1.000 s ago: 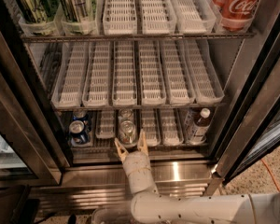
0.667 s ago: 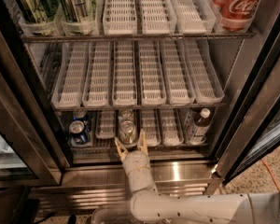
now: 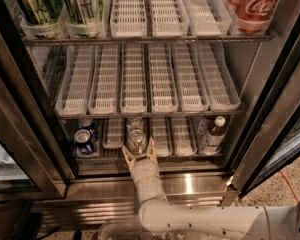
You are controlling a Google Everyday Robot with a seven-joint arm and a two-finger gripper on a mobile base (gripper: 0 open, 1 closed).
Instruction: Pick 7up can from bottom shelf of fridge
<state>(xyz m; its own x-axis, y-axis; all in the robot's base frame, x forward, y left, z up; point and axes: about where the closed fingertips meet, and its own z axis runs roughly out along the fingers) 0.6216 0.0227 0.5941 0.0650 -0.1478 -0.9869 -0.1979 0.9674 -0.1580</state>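
Observation:
The fridge (image 3: pixel 270 119) stands open with its glass door swung to the right. On the bottom shelf (image 3: pixel 155 156) the 7up can (image 3: pixel 136 140) stands upright in a middle lane, with a second similar can (image 3: pixel 135 122) just behind it. My gripper (image 3: pixel 139 156) is at the shelf's front ledge, right in front of the 7up can. Its two tan fingers are spread, one to each side of the can's lower front, and hold nothing. The white arm (image 3: pixel 200 219) reaches in from the lower right.
Two dark blue cans (image 3: pixel 84 140) stand in the left lane. A white-capped brown bottle (image 3: pixel 213 134) stands in the right lane. The middle shelf holds only white trays (image 3: pixel 150 79). The top shelf holds green cans (image 3: pixel 35 4) and red Coca-Cola cans (image 3: pixel 255 4).

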